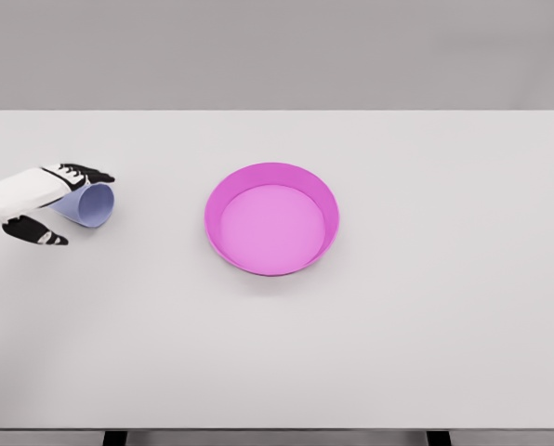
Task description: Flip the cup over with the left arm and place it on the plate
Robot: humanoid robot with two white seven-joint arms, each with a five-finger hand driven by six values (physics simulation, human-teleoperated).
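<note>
A pale blue cup (93, 206) lies on its side on the white table, at the left, its mouth facing right toward the plate. My left hand (85, 206) reaches in from the left edge and straddles the cup. Its dark fingers (89, 174) lie along the cup's top, and the thumb (37, 232) stretches out below and to the left, a little apart from the cup. The hand is spread and has not closed on the cup. The magenta plate (223, 190) with a raised rim sits near the table's middle, holding nothing. The right arm is out of view.
The white table (426, 307) spans the whole view, its far edge against a grey wall and its near edge at the bottom. Nothing lies between the cup and the plate.
</note>
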